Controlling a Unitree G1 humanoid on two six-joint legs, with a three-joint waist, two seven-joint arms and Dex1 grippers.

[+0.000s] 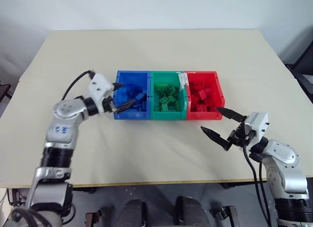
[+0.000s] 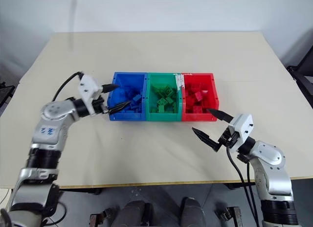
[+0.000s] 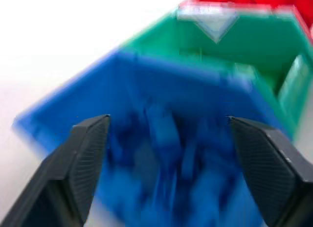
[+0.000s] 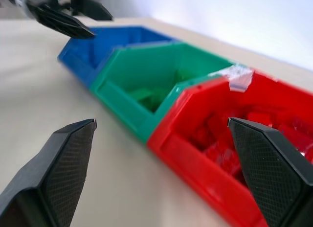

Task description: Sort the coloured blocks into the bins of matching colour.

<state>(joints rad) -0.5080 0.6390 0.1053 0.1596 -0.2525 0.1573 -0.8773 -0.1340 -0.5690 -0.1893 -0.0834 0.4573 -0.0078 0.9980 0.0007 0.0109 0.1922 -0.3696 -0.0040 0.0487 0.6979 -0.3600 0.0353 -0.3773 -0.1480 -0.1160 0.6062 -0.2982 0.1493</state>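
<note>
Three joined bins stand in a row mid-table: a blue bin (image 1: 132,115), a green bin (image 1: 168,114) and a red bin (image 1: 204,114). Blue blocks (image 1: 134,97) lie in the blue one, green blocks (image 1: 167,96) in the green one, red blocks (image 1: 203,97) in the red one. My left gripper (image 1: 122,96) is open over the blue bin's left end, with nothing between its fingers (image 3: 90,153). My right gripper (image 1: 209,119) is open, level, just in front of the red bin's right front corner, empty.
The bins sit on a beige table (image 1: 146,153) with bare surface on all sides. White tape (image 1: 183,80) marks the wall between the green and red bins. Dark equipment (image 1: 304,73) stands off the table's right edge.
</note>
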